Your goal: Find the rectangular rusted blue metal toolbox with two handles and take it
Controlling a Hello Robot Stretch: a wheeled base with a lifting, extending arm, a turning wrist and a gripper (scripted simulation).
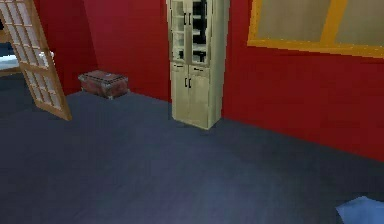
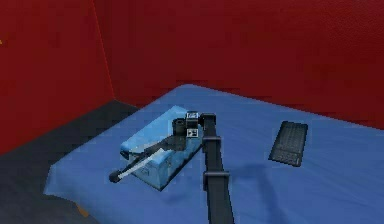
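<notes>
Toolbox (image 2: 148, 132) on bed (image 2: 310, 190), right at pincer (image 2: 128, 166), under or behind it. Grasped or not: cannot tell. Likely stiff, heavy, rust-rough metal; better taken by a handle than across the body.

Dark square-section arm (image 2: 215, 182), two white black-marked squares (image 2: 193, 120), dark tool (image 2: 126, 172) with thin fingers (image 2: 142, 162).
</notes>
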